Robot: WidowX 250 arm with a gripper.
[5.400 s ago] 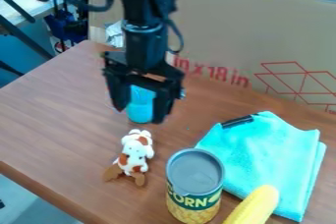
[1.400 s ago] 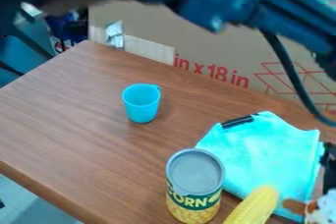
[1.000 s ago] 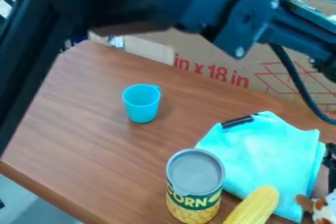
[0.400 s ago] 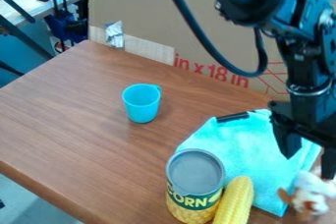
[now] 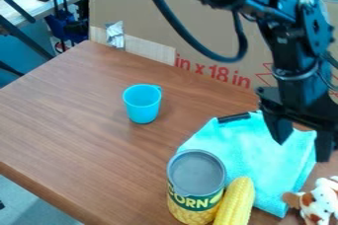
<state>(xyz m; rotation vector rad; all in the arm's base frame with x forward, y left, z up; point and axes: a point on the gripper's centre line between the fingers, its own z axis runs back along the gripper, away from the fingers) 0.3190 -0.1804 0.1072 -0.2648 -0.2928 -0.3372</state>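
If we lower the gripper (image 5: pixel 302 142), spread wide and empty, we could snag the cloth (image 5: pixel 263 164) and disturb the corn cob (image 5: pixel 235 202).

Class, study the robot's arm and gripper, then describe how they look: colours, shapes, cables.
The arm is mostly black, with blocky joints, small round bolt heads and a pale ring near the wrist. A thick dark cable loops beside it. The gripper is black, with two blunt, wedge-like fingers.
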